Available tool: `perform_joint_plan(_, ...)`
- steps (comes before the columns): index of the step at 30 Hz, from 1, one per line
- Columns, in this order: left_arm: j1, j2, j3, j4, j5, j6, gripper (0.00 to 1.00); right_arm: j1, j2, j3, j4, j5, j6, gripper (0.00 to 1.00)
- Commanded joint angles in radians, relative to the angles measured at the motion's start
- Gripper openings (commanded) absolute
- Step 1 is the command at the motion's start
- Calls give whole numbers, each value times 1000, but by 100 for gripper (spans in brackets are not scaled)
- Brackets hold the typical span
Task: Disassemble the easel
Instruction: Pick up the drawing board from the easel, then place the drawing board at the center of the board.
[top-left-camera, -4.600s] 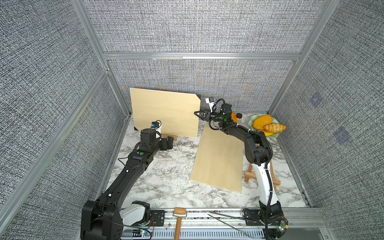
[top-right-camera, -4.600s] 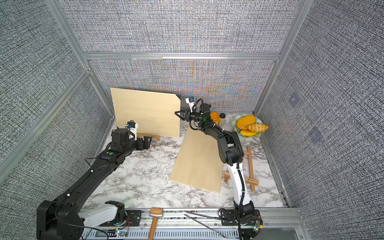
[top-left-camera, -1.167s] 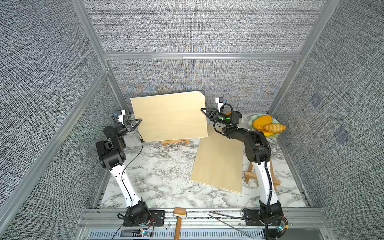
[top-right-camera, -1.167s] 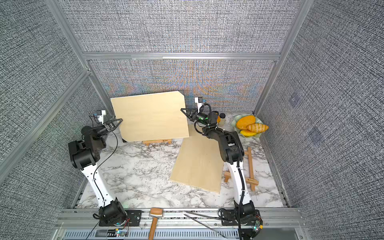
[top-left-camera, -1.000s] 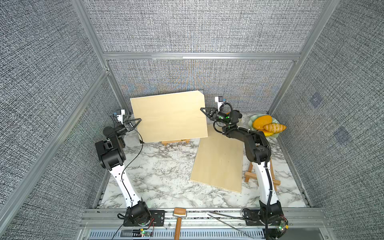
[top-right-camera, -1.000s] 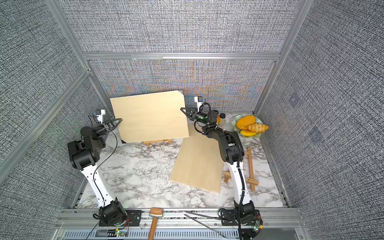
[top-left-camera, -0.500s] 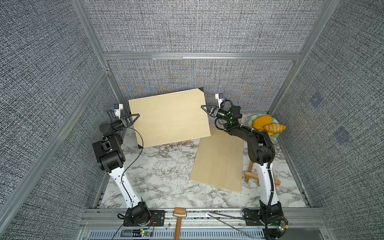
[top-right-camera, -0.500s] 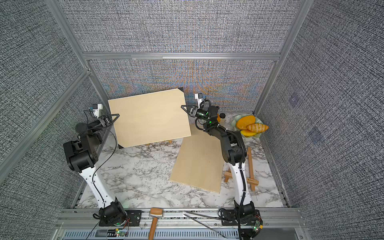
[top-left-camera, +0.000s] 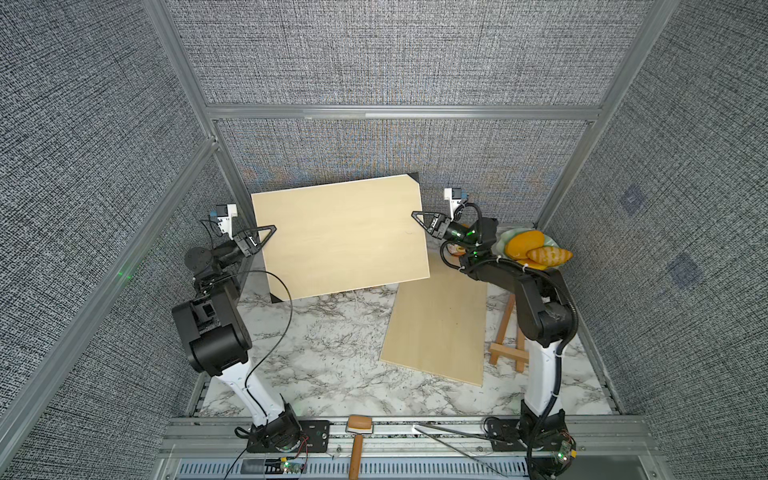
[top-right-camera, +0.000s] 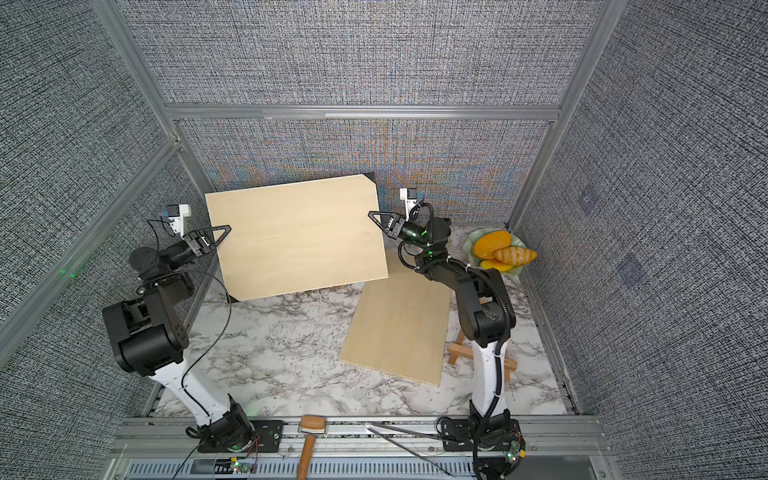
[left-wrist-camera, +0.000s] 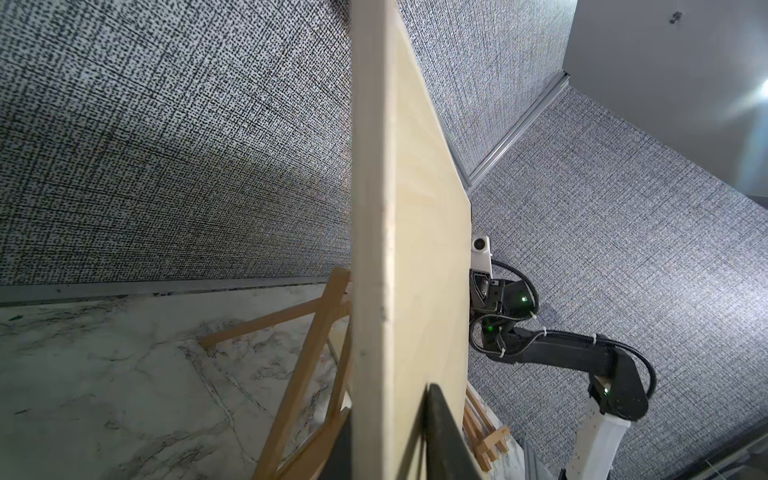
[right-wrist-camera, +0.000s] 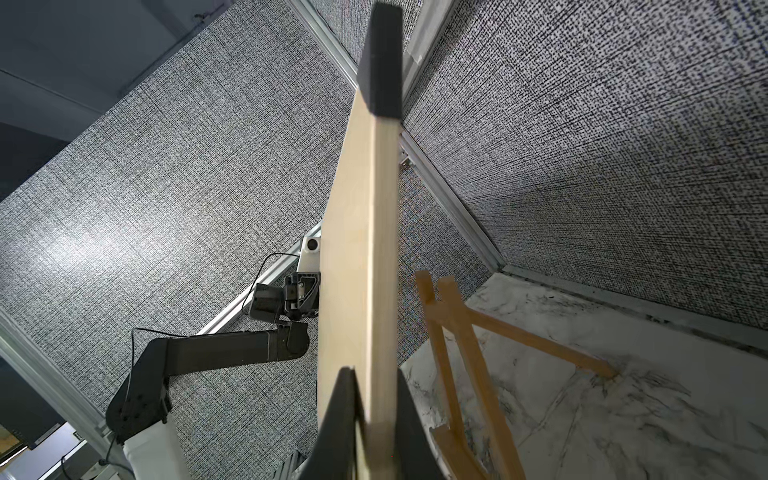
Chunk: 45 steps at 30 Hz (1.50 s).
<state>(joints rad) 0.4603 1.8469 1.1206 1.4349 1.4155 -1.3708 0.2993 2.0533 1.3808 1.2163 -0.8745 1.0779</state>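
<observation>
A pale wooden board (top-left-camera: 340, 237) (top-right-camera: 295, 237) with black corner caps hangs tilted above the back of the table, its right end higher. My left gripper (top-left-camera: 266, 231) (top-right-camera: 222, 231) is shut on its left edge, and my right gripper (top-left-camera: 417, 216) (top-right-camera: 373, 216) is shut on its right edge. The left wrist view has the board's edge pinched between that gripper's (left-wrist-camera: 390, 432) dark fingers. The right wrist view has the right gripper (right-wrist-camera: 374, 399) clamped the same way. The wooden easel (left-wrist-camera: 307, 361) (right-wrist-camera: 461, 345) stands on the marble behind and below the board. In both top views the board hides it.
A second board (top-left-camera: 436, 328) (top-right-camera: 399, 328) lies flat on the marble at right, beside another small easel (top-left-camera: 509, 336) (top-right-camera: 459, 351). A green bowl of fruit (top-left-camera: 532, 249) (top-right-camera: 498, 249) sits at the back right corner. A hammer (top-left-camera: 357, 440) and a thin rod (top-left-camera: 453, 444) lie on the front rail.
My left gripper has closed on the board's left edge. Both arms have raised the board, which now covers the easel in the top views.
</observation>
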Motion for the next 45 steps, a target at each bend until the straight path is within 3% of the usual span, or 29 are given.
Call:
perform_joint_plan(1,-18,-104,-104,18,41,206,8,38,-87,-111,93,-106,-20,0)
perform_joint_plan(3,-23,-192,-183,-158,32,353,8,35,-153,-209,92,-121,-35,0)
perform_joint_plan(5,-40,-295,-224,-522,12,634,8,31,-214,-307,91,-131,-47,0)
perform_joint_plan(6,-56,-354,-205,-878,-23,879,8,27,-245,-353,91,-135,-47,0)
perform_joint_plan(7,-81,-400,-142,-1294,-101,1226,7,23,-272,-406,91,-135,-47,0)
perform_joint_plan(8,-117,-419,-86,-1591,-193,1464,5,20,-296,-445,91,-135,-80,0)
perform_joint_plan(9,-158,-431,-67,-1733,-277,1578,4,20,-320,-507,89,-136,-85,0)
perform_joint_plan(12,-187,-455,-176,-1655,-226,1471,4,20,-370,-629,105,-135,-83,0)
perform_joint_plan(20,-233,-564,-339,-1678,-334,1426,4,20,-478,-856,153,-124,-65,0)
perform_joint_plan(26,-235,-569,-372,-1734,-444,1381,5,28,-615,-954,-120,-86,-223,0)
perform_joint_plan(33,-240,-576,-462,-1699,-518,1309,4,82,-813,-964,-710,97,-548,0)
perform_joint_plan(39,-244,-542,-534,-1637,-518,1247,4,119,-792,-982,-710,132,-527,0)
perform_joint_plan(45,-249,-503,-512,-1700,-576,1273,3,184,-749,-956,-716,179,-517,0)
